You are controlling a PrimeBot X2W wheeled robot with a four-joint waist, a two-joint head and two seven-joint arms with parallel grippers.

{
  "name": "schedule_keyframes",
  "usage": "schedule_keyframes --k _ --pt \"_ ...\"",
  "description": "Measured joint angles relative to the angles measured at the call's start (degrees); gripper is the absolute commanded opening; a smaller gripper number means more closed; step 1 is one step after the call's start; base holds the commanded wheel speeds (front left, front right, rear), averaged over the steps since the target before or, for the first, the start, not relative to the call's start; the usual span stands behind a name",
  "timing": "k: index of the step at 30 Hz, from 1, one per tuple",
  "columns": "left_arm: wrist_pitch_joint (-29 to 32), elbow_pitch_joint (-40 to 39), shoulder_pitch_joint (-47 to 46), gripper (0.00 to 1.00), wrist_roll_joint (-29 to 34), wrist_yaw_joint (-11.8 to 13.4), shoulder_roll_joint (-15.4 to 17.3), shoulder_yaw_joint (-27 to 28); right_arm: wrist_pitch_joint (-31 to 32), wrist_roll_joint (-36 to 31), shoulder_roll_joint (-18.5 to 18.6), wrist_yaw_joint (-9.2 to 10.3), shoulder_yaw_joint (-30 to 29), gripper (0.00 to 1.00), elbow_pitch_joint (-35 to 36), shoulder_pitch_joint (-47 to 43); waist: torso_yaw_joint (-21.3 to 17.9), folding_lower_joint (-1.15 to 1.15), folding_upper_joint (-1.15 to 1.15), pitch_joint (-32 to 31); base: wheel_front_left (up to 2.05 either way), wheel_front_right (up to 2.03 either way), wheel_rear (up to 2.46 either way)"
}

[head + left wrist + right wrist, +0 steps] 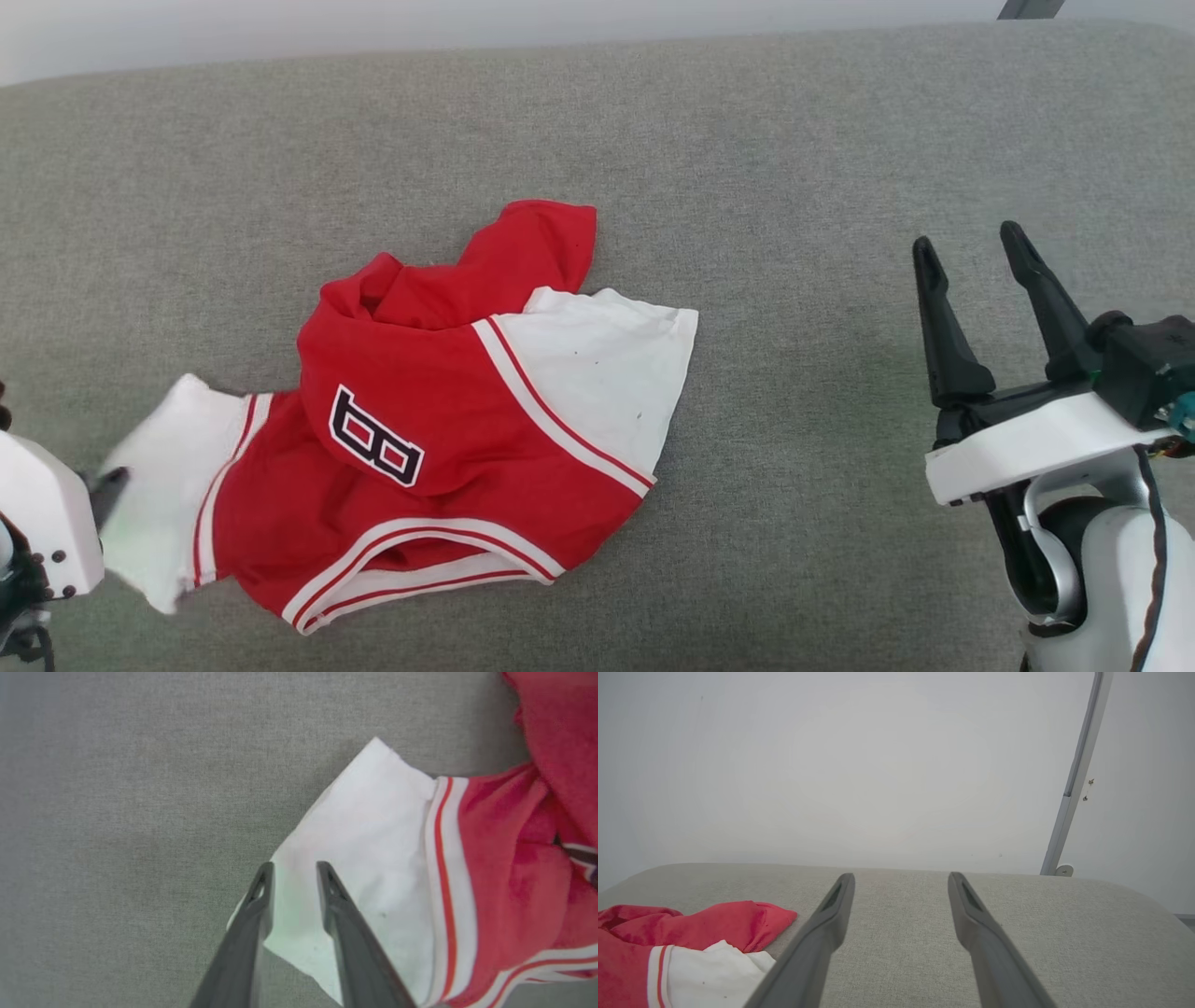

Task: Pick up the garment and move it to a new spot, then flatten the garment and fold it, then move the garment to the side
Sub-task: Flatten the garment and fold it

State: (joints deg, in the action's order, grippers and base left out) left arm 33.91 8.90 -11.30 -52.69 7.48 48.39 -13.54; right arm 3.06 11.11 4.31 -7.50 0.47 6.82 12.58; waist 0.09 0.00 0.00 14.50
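Note:
The garment (439,439) lies crumpled on the grey cushioned surface (803,168), left of centre, red with white sleeves, striped trim and a black letter "B" showing. Its left white sleeve (373,835) spreads toward my left gripper (295,870). That gripper's fingers straddle the sleeve's outer edge, a narrow gap between them and white cloth in the gap. In the head view the left gripper (110,487) shows blurred at the lower left, against the sleeve. My right gripper (969,245) hovers wide open to the right, well clear of the garment (691,933).
The grey surface (896,933) stretches bare to the right and behind the garment, ending at a white wall (878,765). A slim metal post (1073,774) stands against the wall at the far right.

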Motion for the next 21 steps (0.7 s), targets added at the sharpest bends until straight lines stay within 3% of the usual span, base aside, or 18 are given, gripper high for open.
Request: schedule_keyframes --k 10,21 --pt "8.27 1.3 -0.98 1.0 -1.36 0.52 2.03 -2.15 1.31 0.55 0.33 0.0 0.99 1.0 0.01 0.18 0.06 0.0 0.0 0.76 0.0 0.0 0.0" --pt "8.25 11.14 -5.8 1.0 -0.69 -1.24 -1.79 -4.85 3.47 1.26 1.53 0.0 2.98 1.0 0.09 1.48 0.21 0.0 0.0 2.81 0.0 0.0 0.0"
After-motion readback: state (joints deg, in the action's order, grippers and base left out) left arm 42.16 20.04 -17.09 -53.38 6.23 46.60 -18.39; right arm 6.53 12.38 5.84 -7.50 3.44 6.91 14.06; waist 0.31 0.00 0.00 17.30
